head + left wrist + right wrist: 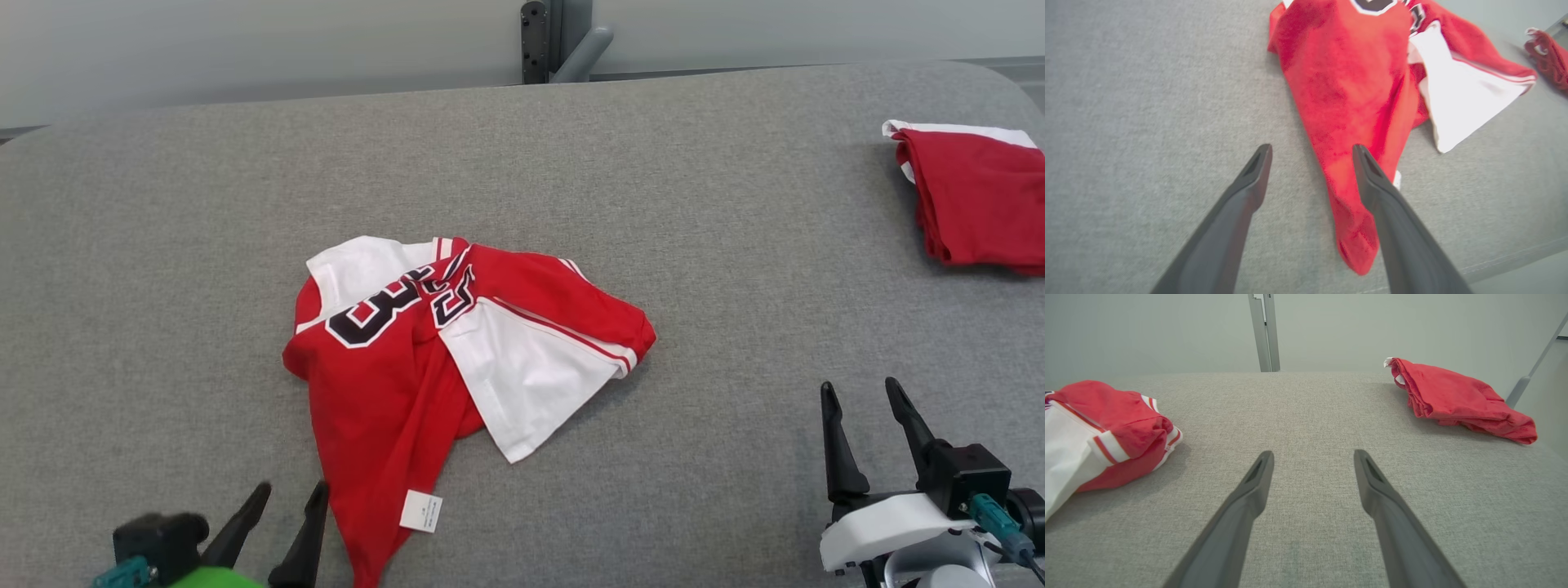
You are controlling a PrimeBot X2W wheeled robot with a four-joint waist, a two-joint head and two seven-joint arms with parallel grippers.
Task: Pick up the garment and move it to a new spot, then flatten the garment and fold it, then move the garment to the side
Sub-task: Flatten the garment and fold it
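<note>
The garment [457, 343], a soft red and white jersey with black numbers, lies crumpled in the middle of the table [653, 163], which has a rough gray fabric cover. The jersey's narrow red tail, with a white label [421, 512], reaches near the front edge. The left gripper [290, 490] is just beside this tail, fingers spread and pinching nothing; the right gripper [860, 385], fingers also spread, is well apart over bare table with free room around. The left wrist view shows the table's front seam, and the right wrist view shows the thick layers of a folded red cloth [1453, 396] at the far right corner.
</note>
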